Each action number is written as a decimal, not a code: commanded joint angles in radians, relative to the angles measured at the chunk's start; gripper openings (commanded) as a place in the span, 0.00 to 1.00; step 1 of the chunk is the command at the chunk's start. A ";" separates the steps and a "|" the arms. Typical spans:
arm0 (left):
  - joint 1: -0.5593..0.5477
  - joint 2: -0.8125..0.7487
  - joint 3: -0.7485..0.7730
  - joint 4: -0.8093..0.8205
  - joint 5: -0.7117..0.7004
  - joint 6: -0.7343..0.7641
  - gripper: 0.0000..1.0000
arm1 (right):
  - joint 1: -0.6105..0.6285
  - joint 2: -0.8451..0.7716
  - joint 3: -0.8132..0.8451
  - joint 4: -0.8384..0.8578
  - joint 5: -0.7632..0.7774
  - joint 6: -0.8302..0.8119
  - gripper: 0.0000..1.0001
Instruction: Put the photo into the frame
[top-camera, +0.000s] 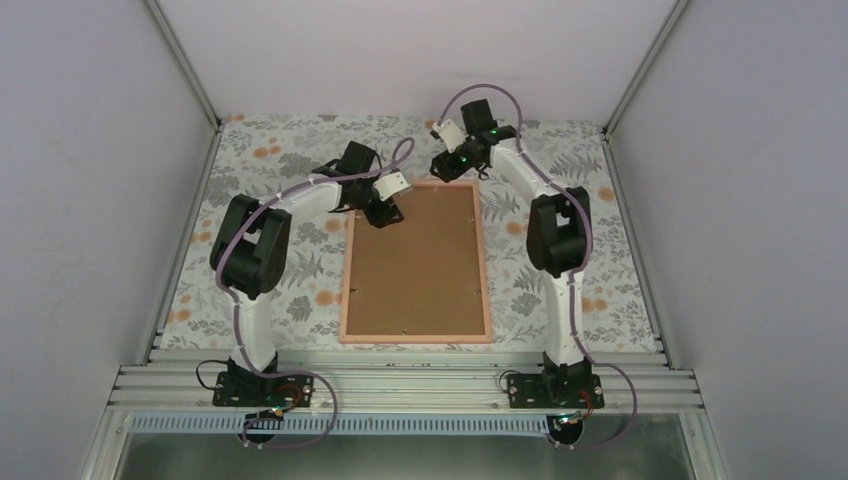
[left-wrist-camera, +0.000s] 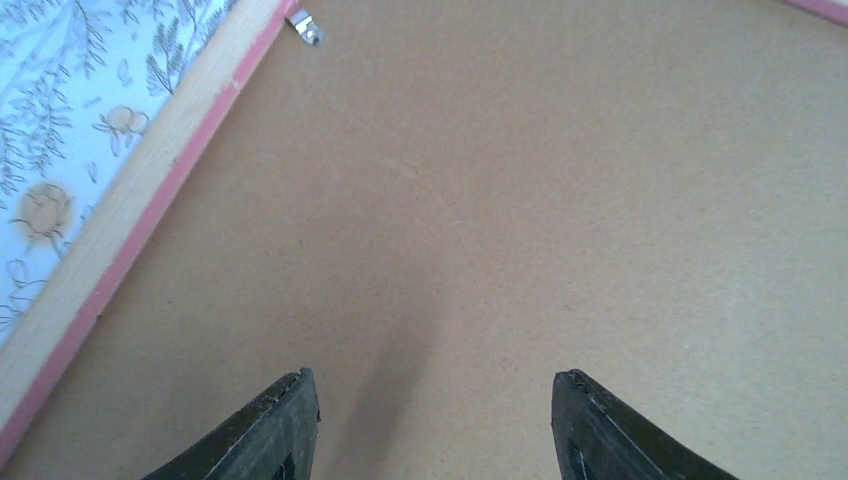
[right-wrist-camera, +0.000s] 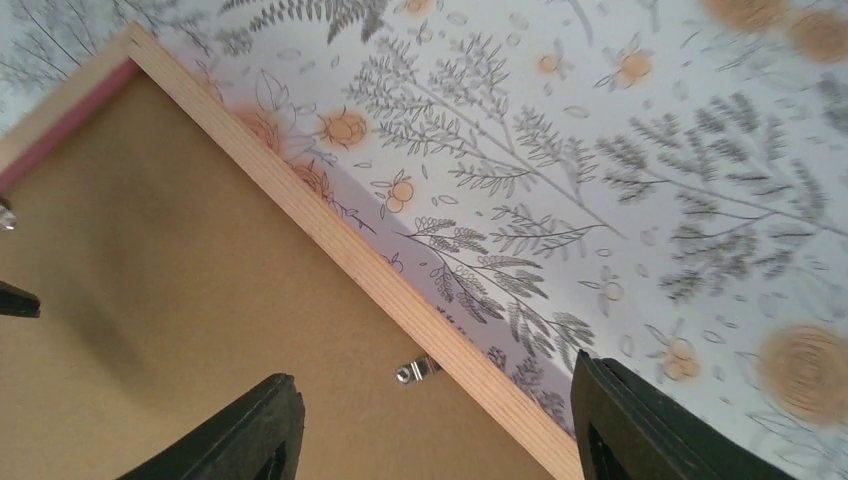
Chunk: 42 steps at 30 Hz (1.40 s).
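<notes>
The frame (top-camera: 415, 338) lies back-side up in the middle of the flowered tabletop (top-camera: 290, 150), filled edge to edge by a plain brown backing board (top-camera: 415, 265). A small metal tab (right-wrist-camera: 418, 370) sits at its inner edge. The left gripper (top-camera: 390, 215) hangs over the board's far-left corner, spread and empty. The right gripper (top-camera: 447, 168), likewise spread and empty, hovers over the far-right corner.

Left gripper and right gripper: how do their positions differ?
The left gripper hangs wholly over the brown backing board; the right gripper straddles the frame rail, one finger over the floral cloth. Left sits near the far-left corner, right near the far-right. Both are open, empty.
</notes>
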 joint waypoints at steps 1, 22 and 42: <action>-0.005 -0.074 -0.044 -0.004 0.003 0.004 0.59 | -0.027 -0.076 -0.064 0.013 0.004 -0.040 0.65; -0.009 0.034 -0.077 0.052 -0.010 -0.001 0.59 | -0.026 0.089 -0.053 0.065 0.099 -0.183 0.65; -0.006 0.070 -0.045 0.051 -0.019 0.008 0.58 | -0.009 0.152 -0.039 0.083 0.066 -0.137 0.59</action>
